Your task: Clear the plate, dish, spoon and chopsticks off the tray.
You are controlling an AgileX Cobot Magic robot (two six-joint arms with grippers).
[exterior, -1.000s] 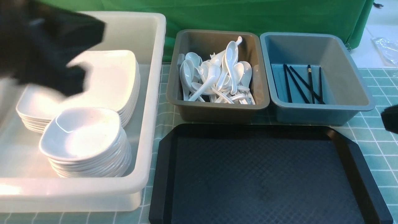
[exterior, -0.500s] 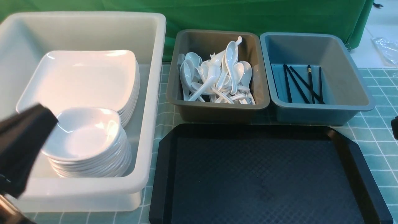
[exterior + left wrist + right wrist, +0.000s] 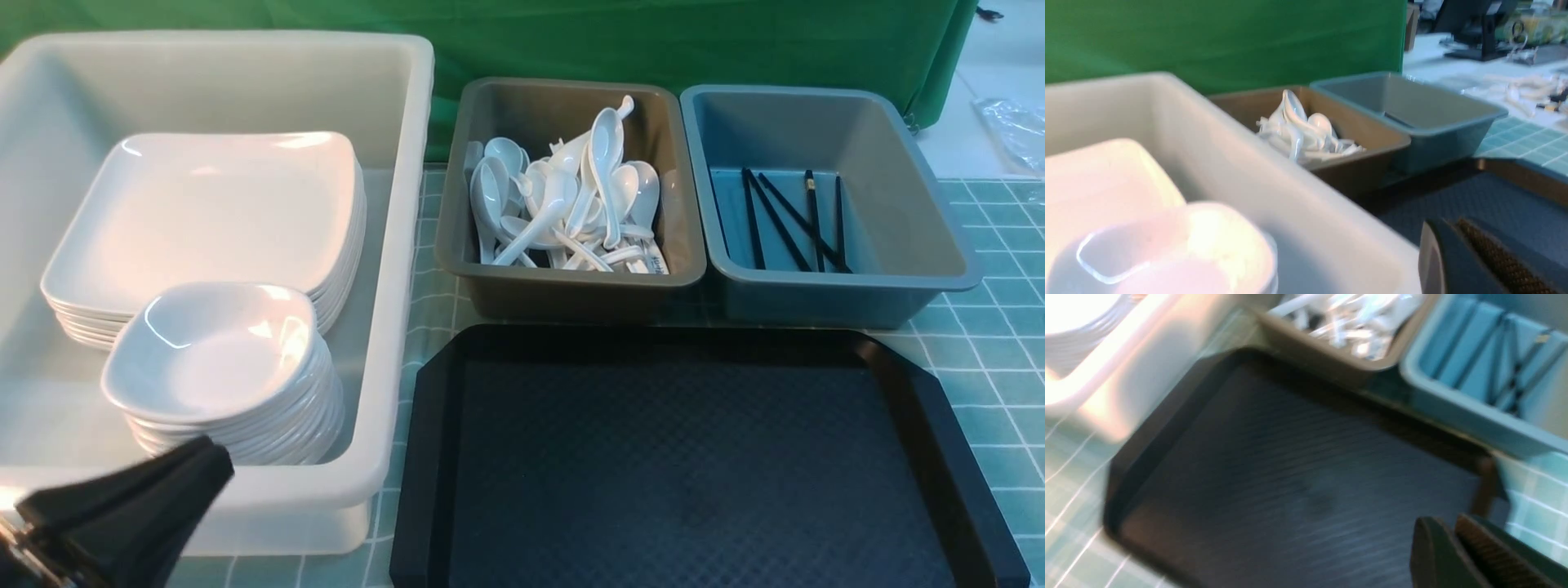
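Hanging low at the near left corner, the left gripper (image 3: 208, 457) is seen with jaws pressed together and nothing between them, in front of the big white plastic tub (image 3: 392, 245). The black rectangular plastic tray (image 3: 694, 457) lies bare; the right gripper (image 3: 1453, 528) appears nearly closed, holding nothing.

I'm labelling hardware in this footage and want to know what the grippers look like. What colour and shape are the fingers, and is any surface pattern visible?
The left gripper is matte black and tapers to a wedge, with a bit of silver metal at its base. Close up, the left gripper's fingers look dark, with a brownish cross-hatched grip pad. The right gripper has the same dark rounded fingers and textured pad. No cables or markings show.
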